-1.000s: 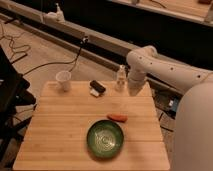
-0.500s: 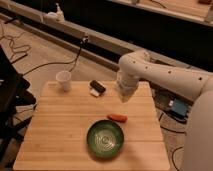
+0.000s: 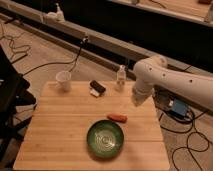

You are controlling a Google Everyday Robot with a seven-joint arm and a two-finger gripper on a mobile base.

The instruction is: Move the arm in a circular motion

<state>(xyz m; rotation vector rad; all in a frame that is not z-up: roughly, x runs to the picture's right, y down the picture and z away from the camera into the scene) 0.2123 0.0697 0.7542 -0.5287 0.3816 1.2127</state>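
Note:
The large white arm [image 3: 170,80] reaches in from the right edge, bends at a bulbous joint above the table's far right corner, and points downward. The gripper [image 3: 136,101] hangs at its lower end, well above the wooden table [image 3: 60,130] near its right edge, to the right of a small clear bottle [image 3: 120,77]. It is above and to the right of an orange carrot-like piece [image 3: 117,118]. It is not touching any object.
On the table are a white cup [image 3: 63,80] at the far left, a black and white object [image 3: 96,88], and a green bowl [image 3: 105,138] near the front. Cables lie on the floor. A blue box [image 3: 178,109] sits to the right of the table.
The arm's end swung left over the table half a second ago and has now swung back right toward the table's right edge. The table items have not moved.

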